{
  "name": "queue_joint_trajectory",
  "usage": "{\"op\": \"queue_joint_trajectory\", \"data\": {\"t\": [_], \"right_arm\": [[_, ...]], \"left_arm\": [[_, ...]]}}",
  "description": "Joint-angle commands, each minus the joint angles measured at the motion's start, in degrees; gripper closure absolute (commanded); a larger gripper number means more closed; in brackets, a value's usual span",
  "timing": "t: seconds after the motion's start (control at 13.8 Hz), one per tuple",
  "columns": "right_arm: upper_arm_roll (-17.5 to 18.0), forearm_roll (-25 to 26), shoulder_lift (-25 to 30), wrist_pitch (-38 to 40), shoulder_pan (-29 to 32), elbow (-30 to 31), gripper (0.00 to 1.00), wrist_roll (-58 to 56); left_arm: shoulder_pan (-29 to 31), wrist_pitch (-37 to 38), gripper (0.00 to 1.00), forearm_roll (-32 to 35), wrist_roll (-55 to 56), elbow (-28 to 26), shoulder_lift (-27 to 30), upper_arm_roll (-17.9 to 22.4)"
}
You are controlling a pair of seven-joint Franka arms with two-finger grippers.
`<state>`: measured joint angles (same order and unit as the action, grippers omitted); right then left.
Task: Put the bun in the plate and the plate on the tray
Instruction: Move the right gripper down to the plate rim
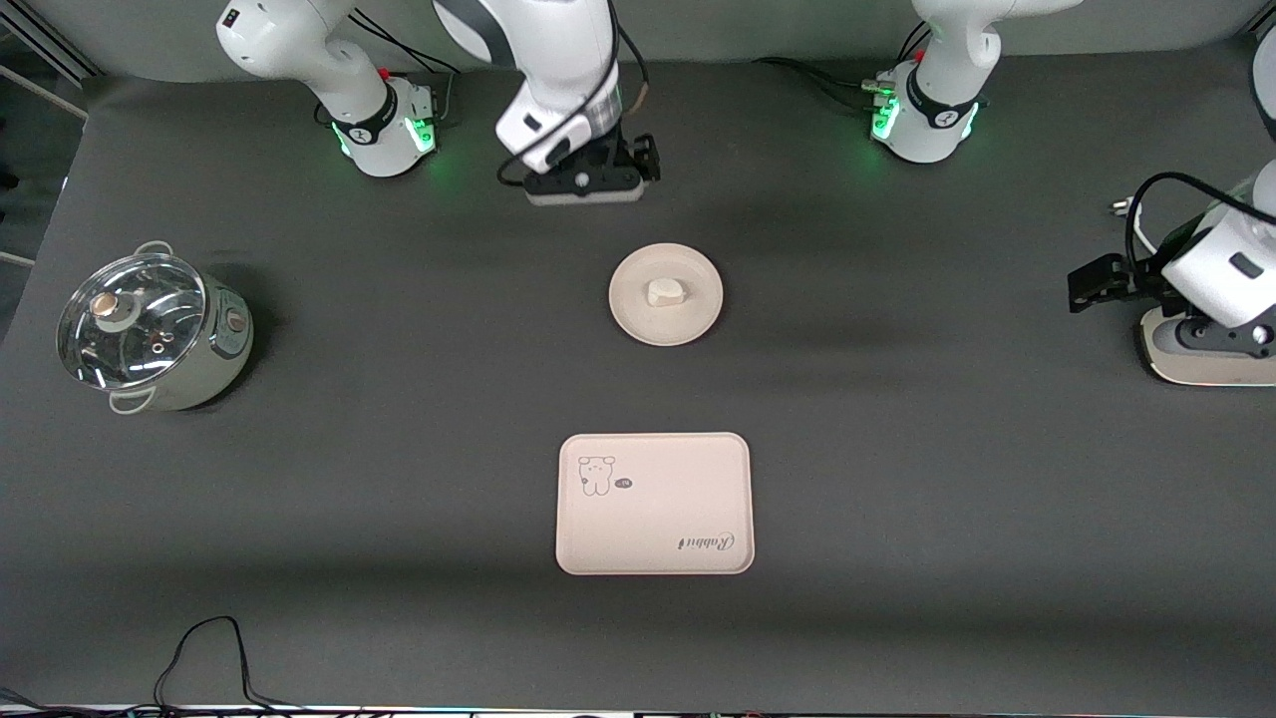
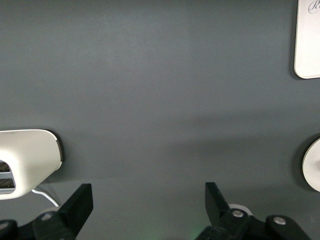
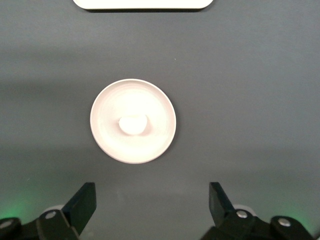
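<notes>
The small white bun (image 1: 665, 291) lies in the middle of the round cream plate (image 1: 688, 319), which rests on the table's middle. Both show in the right wrist view, the bun (image 3: 132, 124) on the plate (image 3: 110, 140). The rectangular rabbit tray (image 1: 668, 519) lies empty, nearer the front camera than the plate. My right gripper (image 1: 586, 181) hangs open and empty over the table between the plate and the robots' bases (image 3: 150, 200). My left gripper (image 1: 1097, 282) is open and empty over the left arm's end of the table (image 2: 148, 200).
A pale green pot with a glass lid (image 1: 150, 329) stands at the right arm's end of the table. A white rounded device (image 1: 1201, 367) sits under the left arm (image 2: 25, 160). The tray's corner (image 2: 307, 45) and the plate's edge (image 2: 314, 170) show in the left wrist view.
</notes>
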<state>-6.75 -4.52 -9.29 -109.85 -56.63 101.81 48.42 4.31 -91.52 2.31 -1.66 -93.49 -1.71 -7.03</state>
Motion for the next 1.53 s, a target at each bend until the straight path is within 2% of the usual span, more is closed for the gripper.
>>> {"op": "queue_joint_trajectory", "data": {"t": [0.0, 0.29, 0.58, 0.73, 1.02, 1.45], "right_arm": [[-0.46, -0.76, 1.81, -12.79, -0.15, 12.40, 0.00, -3.41], [-0.37, -0.84, 1.82, -35.46, -0.23, 27.80, 0.00, -3.50], [-0.19, -1.19, -3.96, -49.64, -0.15, 32.66, 0.00, -3.50], [-0.11, -4.33, -8.10, -55.09, -0.49, 32.67, 0.00, -3.59], [1.39, -9.79, -12.07, -59.07, -0.76, 32.58, 0.00, -3.50], [3.14, -14.29, -13.83, -59.16, -0.67, 32.31, 0.00, -3.59]], "left_arm": [[-0.71, -9.61, 0.00, -0.90, 0.68, -13.09, 10.22, 0.70], [-1.15, -4.91, 0.00, -0.99, 1.48, -12.51, 10.94, 0.70], [-1.59, -2.71, 0.00, -1.17, 1.13, -9.63, 8.41, 1.84], [-2.55, -1.30, 0.00, -1.43, 0.51, -7.33, 6.12, 1.93], [-2.55, 2.91, 0.00, -0.91, 1.30, -2.16, 2.87, 2.11], [-2.38, 1.08, 0.00, -0.90, 1.48, -2.14, 2.85, 3.50]]}}
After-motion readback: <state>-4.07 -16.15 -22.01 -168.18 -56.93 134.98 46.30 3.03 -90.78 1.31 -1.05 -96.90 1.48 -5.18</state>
